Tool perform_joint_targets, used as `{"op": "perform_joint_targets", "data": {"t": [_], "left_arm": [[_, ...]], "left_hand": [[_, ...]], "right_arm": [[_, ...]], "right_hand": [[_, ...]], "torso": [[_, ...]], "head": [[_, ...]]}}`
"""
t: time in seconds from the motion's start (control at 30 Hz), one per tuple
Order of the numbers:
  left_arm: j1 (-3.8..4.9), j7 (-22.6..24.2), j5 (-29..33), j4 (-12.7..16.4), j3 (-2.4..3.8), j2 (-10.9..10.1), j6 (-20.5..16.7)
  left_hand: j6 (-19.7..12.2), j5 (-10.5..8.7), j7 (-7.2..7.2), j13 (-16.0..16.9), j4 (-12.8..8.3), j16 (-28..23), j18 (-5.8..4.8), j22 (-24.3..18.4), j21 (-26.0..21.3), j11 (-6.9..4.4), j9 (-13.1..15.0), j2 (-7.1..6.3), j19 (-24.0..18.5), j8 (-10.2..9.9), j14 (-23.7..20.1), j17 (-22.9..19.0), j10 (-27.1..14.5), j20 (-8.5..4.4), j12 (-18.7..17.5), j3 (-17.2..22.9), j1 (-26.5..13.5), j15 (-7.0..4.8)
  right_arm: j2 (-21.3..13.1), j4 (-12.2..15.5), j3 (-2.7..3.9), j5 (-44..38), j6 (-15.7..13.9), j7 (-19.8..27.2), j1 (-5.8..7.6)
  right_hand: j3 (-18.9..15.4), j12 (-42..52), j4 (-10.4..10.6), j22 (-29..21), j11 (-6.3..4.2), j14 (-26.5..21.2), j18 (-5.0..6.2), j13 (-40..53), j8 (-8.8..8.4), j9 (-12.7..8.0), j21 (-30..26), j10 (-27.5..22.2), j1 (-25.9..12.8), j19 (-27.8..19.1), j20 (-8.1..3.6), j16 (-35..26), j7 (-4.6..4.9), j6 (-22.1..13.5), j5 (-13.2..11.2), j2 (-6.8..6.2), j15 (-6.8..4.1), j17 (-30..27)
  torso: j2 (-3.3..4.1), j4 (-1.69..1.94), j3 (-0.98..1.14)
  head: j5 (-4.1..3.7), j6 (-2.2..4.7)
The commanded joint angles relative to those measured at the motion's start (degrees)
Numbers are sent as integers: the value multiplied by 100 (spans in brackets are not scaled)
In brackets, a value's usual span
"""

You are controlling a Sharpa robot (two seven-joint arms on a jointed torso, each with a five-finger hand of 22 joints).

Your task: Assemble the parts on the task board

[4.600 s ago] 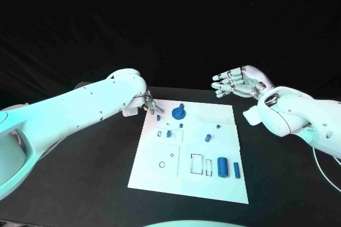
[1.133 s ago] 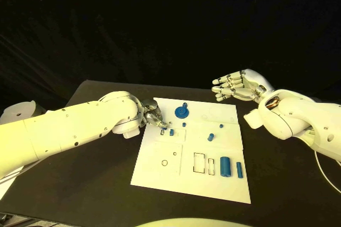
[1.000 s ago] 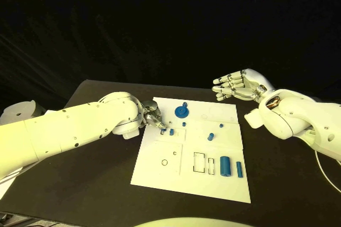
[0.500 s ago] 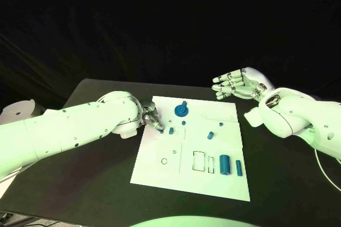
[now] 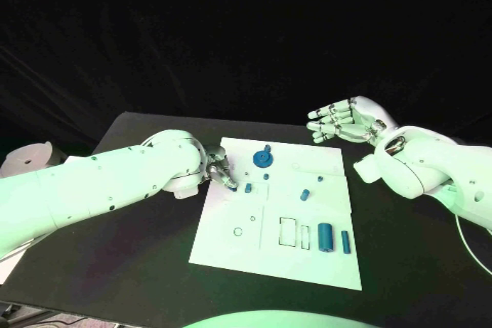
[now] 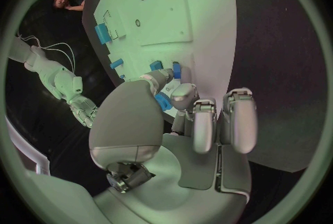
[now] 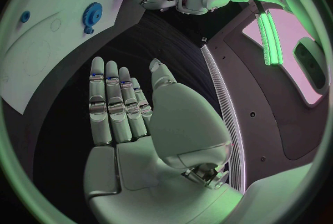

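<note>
The white task board (image 5: pixel 276 228) lies in the middle of the black table (image 5: pixel 134 257), and I take it as the landmark for all places.

On and over the board I count nine blue parts in the head view. One is a blue gear (image 5: pixel 262 158) near the far edge of the board, with a small blue peg (image 5: pixel 264 176) just beside it toward the robot. One short blue block (image 5: pixel 248 188) stands near the left edge of the board. One small blue stud (image 5: pixel 319 178) and one tilted blue piece (image 5: pixel 304 195) are on the right half of the board. Near the right edge, closer to the robot, one thick blue cylinder (image 5: pixel 325 237) lies next to one thin blue bar (image 5: pixel 345 241); the two are close but apart.

The left hand (image 5: pixel 217 168) is at the left edge of the board, beside the short blue block. Its fingers (image 6: pixel 170 77) are drawn together, and in the left wrist view they pinch a small blue part (image 6: pixel 163 102) over the board; two more blue pieces lie just by the fingertips.

The right hand (image 5: pixel 345 120) is above the table beyond the far right corner of the board, well apart from all parts. Its fingers (image 7: pixel 114 105) are stretched out straight, side by side, with the thumb set apart, and they hold nothing.
</note>
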Motion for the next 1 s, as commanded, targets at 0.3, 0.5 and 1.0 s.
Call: {"op": "perform_joint_targets", "data": {"t": [0.3,0.5,1.0], "left_arm": [[-9,-47,-3,-40,-8,53,228],[-8,-117,75,-115,-9,112,374],[-7,-505,246,-290,-10,230,706]], "left_hand": [[70,19,-24,-3,-867,18,-26,934,34,4,1,-18,391,7,592,1508,28,-19,13,839,45,-12],[95,27,-29,-18,-826,18,-23,925,25,4,-15,10,386,-17,592,1508,37,-16,-6,830,-18,-10],[270,11,-146,89,-572,18,-51,1039,114,-72,-55,52,422,-69,592,1508,144,-41,63,446,-411,-62]], "right_arm": [[6,7,0,-49,98,73,-4],[-4,22,0,-58,101,71,-4],[-31,61,1,-81,85,96,-3]], "right_hand": [[8,-25,-29,-5,-6,-33,40,-7,-6,-6,-32,-25,-22,29,18,-12,-2,-32,21,24,8,-5],[15,-29,-51,-3,-5,-34,41,-6,-5,-6,-46,-27,-17,32,19,-9,-1,-36,24,8,9,-23],[67,-37,-149,1,-9,-26,43,-5,0,-4,-80,-26,48,49,16,-3,-4,-40,-8,-19,5,-76]], "torso": [[2,-6,6],[9,-10,5],[-1,-2,11]], "head": [[-1,-21],[-31,-41],[-53,-80]]}}
